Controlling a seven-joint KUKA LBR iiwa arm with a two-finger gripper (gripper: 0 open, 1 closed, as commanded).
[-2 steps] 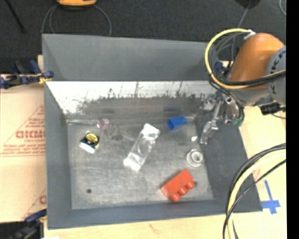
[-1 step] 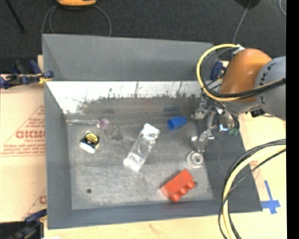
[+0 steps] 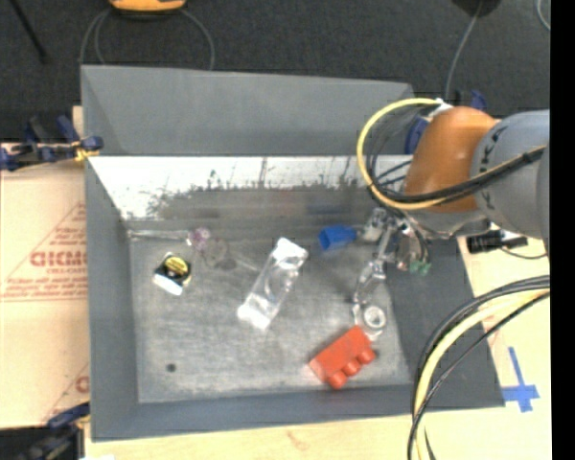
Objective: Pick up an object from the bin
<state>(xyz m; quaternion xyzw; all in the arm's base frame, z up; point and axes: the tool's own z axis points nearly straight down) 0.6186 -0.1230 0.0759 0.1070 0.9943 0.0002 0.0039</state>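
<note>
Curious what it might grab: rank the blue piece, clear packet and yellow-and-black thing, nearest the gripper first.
1. Blue piece, just left of the gripper.
2. Clear packet, mid-bin.
3. Yellow-and-black thing, far left.

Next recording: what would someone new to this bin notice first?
The red brick at the lower right of the grey bin stands out most against the floor. Just above it in the camera view hangs the gripper, reaching in from the right, with a small blue piece to its left. A clear plastic packet lies mid-bin.
</note>
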